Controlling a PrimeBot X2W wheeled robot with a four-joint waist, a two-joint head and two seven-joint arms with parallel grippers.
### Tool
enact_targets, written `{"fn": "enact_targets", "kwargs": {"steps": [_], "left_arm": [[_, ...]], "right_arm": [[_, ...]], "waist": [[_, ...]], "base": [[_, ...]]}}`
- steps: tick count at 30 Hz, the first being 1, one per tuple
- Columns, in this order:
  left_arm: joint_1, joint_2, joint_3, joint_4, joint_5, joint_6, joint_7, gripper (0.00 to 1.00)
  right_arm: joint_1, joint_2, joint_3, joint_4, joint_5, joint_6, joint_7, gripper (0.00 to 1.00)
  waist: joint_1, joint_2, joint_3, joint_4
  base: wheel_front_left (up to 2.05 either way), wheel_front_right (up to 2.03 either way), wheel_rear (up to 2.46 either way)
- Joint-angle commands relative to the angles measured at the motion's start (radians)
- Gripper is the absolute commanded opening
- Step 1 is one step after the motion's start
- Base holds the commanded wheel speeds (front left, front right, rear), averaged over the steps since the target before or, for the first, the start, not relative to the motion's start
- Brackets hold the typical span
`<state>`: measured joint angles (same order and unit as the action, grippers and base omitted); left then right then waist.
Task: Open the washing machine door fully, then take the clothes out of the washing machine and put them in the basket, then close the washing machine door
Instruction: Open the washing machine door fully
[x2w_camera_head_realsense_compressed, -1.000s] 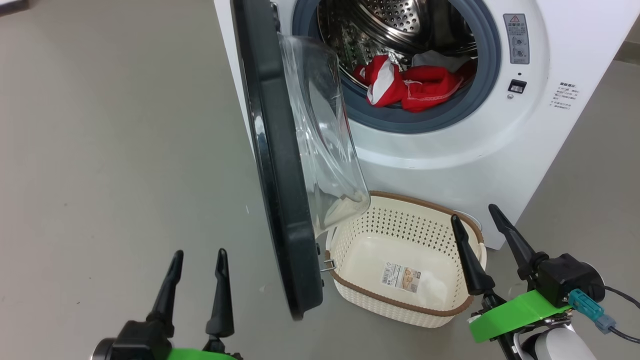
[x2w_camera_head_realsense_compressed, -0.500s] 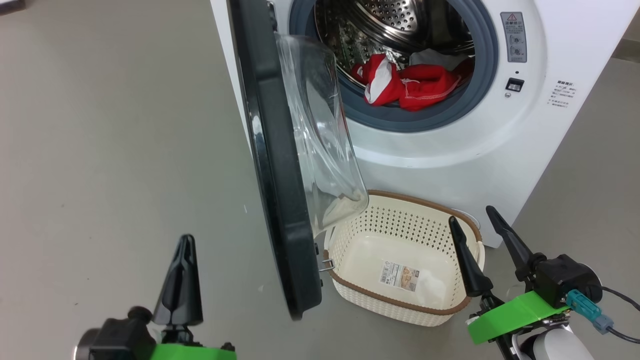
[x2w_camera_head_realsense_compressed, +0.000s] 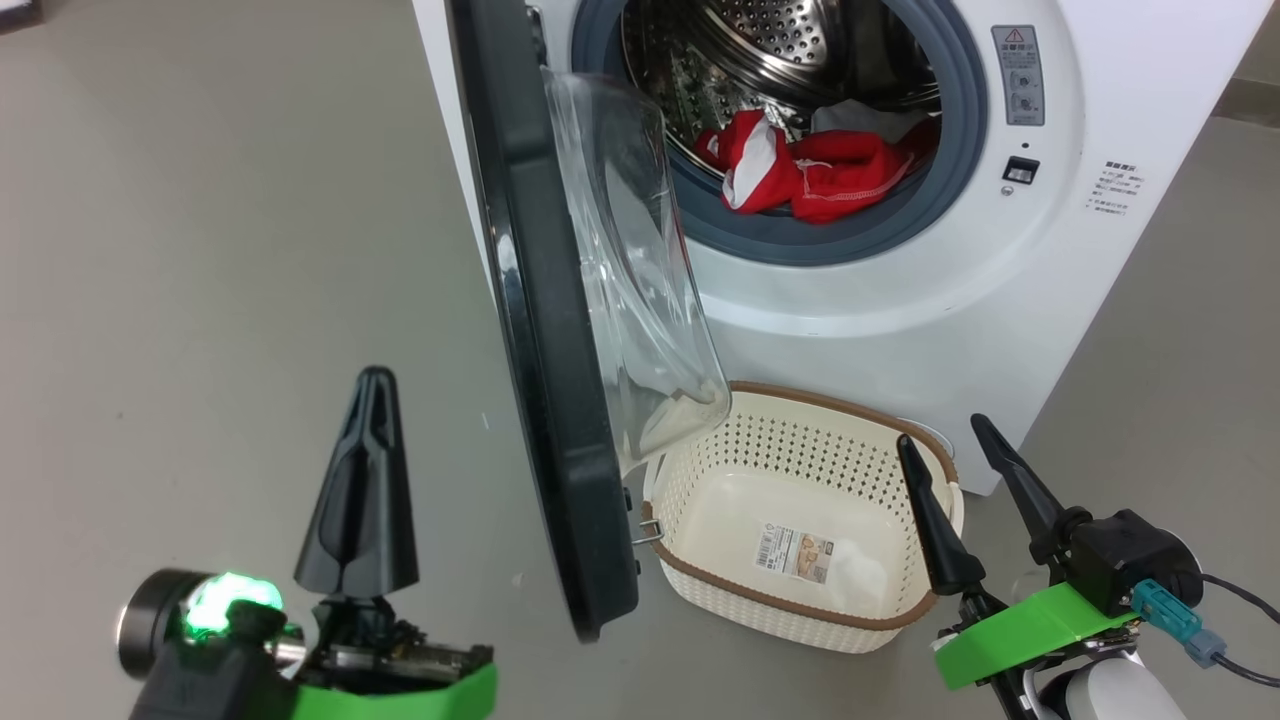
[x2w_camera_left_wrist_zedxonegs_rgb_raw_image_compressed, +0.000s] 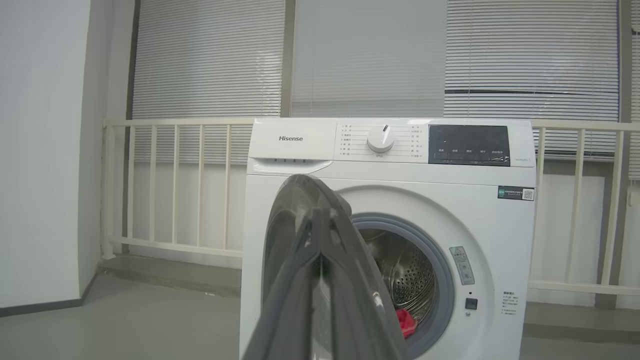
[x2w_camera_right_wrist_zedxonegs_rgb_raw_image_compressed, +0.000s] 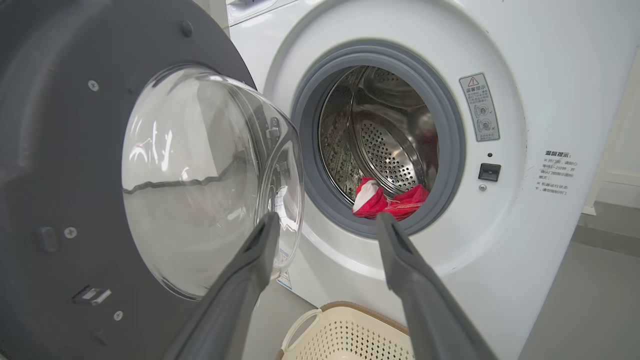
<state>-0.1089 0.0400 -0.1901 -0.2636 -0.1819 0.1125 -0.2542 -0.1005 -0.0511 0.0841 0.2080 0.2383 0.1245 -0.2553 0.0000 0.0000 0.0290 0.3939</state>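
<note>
The white washing machine (x2w_camera_head_realsense_compressed: 880, 300) stands ahead with its black-rimmed door (x2w_camera_head_realsense_compressed: 540, 330) swung out roughly edge-on to the head camera, glass bowl (x2w_camera_head_realsense_compressed: 630, 260) facing right. Red and white clothes (x2w_camera_head_realsense_compressed: 810, 170) lie at the drum's lower lip, also seen as clothes (x2w_camera_right_wrist_zedxonegs_rgb_raw_image_compressed: 387, 200) in the right wrist view. The cream basket (x2w_camera_head_realsense_compressed: 700, 470) sits on the floor below the opening, holding just a sticker. My left gripper (x2w_camera_head_realsense_compressed: 372, 385) is shut, empty, left of the door's lower edge. My right gripper (x2w_camera_head_realsense_compressed: 940, 430) stands open beside the basket's right rim.
Grey floor (x2w_camera_head_realsense_compressed: 200, 250) stretches wide to the left of the door. In the left wrist view a pale railing (x2w_camera_left_wrist_zedxonegs_rgb_raw_image_compressed: 175, 150) and window blinds stand behind the machine (x2w_camera_left_wrist_zedxonegs_rgb_raw_image_compressed: 400, 165), with a white wall on the left.
My left gripper has shut its fingers and risen toward the door. The right gripper has stayed put and open. The camera has shifted a little.
</note>
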Motion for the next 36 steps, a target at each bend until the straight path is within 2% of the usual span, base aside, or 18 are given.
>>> {"fn": "enact_targets", "kwargs": {"steps": [1,14,28,31,36], "left_arm": [[-0.043,0.01,0.015,-0.046,0.018,-0.009,-0.008,0.0],[-0.067,0.015,-0.144,-0.064,0.054,-0.062,0.03,0.0],[-0.092,0.012,-0.259,0.154,-0.054,-0.107,0.077,0.0],[-0.101,0.011,-0.268,0.213,-0.086,-0.105,0.094,0.0],[-0.119,0.011,-0.25,0.287,-0.105,-0.063,0.093,0.0]], "right_arm": [[-0.01,0.001,0.026,-0.026,0.006,0.006,-0.006,1.0],[-0.007,0.001,0.035,-0.023,0.008,0.006,-0.006,1.0],[-0.025,0.001,0.041,-0.023,-0.002,0.006,-0.006,1.0],[-0.028,0.001,0.041,-0.023,-0.003,0.006,-0.006,1.0],[-0.031,0.001,0.045,-0.021,-0.002,0.006,-0.006,1.0]], "waist": [[0.0,0.0,0.002,-0.003],[0.0,0.0,-0.001,-0.016],[0.0,0.0,0.031,-0.035],[0.0,0.0,0.037,-0.041],[0.0,0.0,0.039,-0.051]], "base": [[0.0,0.0,0.0],[0.0,0.0,0.0],[0.0,0.0,0.0],[0.0,0.0,0.0],[0.0,0.0,0.0]]}}
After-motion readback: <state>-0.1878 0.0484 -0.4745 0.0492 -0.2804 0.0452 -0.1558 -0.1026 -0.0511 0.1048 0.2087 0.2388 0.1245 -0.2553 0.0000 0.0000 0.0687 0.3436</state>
